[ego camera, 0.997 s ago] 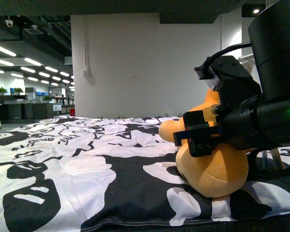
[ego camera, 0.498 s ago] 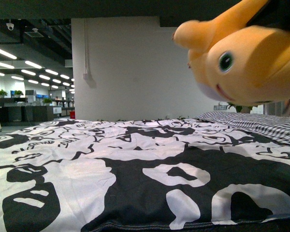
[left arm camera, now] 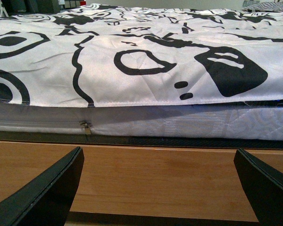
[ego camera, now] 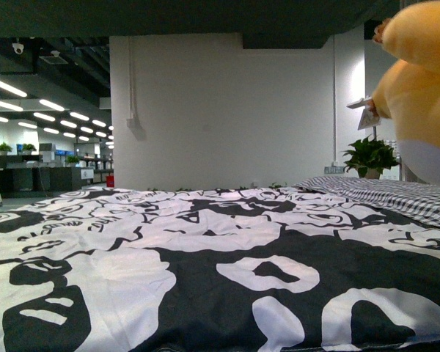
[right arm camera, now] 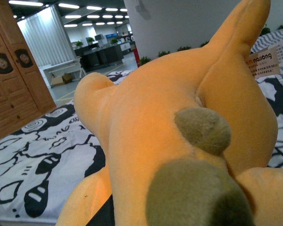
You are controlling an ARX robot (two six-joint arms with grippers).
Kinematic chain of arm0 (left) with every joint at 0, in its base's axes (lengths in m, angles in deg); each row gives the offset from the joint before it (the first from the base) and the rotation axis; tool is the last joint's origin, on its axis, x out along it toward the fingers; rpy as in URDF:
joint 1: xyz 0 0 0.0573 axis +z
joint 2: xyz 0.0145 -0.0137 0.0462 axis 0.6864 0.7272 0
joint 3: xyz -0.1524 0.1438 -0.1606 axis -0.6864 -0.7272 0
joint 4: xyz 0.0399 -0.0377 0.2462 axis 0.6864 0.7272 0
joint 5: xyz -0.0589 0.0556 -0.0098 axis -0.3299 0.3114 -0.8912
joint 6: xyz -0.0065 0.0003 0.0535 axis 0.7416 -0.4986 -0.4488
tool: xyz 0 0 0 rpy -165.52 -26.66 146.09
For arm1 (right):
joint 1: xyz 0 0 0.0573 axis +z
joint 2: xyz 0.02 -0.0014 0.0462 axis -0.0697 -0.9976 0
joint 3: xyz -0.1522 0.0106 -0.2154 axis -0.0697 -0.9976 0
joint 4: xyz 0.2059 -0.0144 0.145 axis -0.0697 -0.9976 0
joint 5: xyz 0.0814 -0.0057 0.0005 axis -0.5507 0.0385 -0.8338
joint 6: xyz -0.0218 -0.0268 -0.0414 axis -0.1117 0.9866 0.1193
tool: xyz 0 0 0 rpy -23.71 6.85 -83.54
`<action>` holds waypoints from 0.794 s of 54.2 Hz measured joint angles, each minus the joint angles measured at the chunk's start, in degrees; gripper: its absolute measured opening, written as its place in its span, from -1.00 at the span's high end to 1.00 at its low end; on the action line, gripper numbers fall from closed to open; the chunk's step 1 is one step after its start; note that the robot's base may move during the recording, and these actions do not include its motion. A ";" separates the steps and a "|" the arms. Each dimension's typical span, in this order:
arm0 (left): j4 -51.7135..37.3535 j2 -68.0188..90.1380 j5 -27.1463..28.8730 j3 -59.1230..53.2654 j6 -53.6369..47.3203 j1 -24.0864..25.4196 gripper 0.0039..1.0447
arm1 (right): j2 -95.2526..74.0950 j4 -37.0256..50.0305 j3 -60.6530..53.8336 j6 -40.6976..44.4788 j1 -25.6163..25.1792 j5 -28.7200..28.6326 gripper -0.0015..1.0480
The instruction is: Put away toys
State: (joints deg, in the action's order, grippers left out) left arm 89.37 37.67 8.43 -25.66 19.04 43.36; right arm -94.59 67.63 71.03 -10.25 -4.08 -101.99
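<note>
toy: a soft orange-yellow plush animal (ego camera: 422,95) with a pale belly. It is up in the air at the far right of the front view, above the bed and not touching it.
toy up close: it fills most of the right wrist view, with two round olive-brown bumps on it.
tag: a small paper tag (right arm camera: 263,61) hangs from the toy.
right claw: I see none of it for sure, so I cannot tell if it is open or closed.
bed cover: a white cover with big black shapes (ego camera: 205,249) lies flat under the toy.
checked cloth: a black-and-white checked cloth (ego camera: 396,194) lies on the bed's far right, below the toy.
plant: a green potted plant (ego camera: 368,156) stands behind the bed, near the white wall (ego camera: 227,110).
left claw: the left claw (left arm camera: 158,155) is low by the side of the bed. Its two dark fingers (left arm camera: 47,193) are spread wide, with nothing between them.
bed side: the cover's edge hangs over a white mattress (left arm camera: 179,125), and a wooden frame (left arm camera: 155,174) is under that.
wardrobe: a brown wooden wardrobe (right arm camera: 14,84) stands past the bed.
</note>
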 joint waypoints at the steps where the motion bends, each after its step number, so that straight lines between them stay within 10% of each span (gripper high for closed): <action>1: 0.00 0.00 0.00 0.00 0.00 0.00 -0.89 | 1.90 -0.33 -1.86 -0.57 -0.92 -1.03 0.63; 43: 0.00 0.00 0.00 0.00 -0.02 0.00 -0.89 | 30.97 -2.19 -29.73 4.22 8.50 11.21 0.63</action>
State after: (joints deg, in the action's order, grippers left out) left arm 89.37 37.67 8.43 -25.66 19.02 43.36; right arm -63.62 65.44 41.31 -6.03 4.42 -90.78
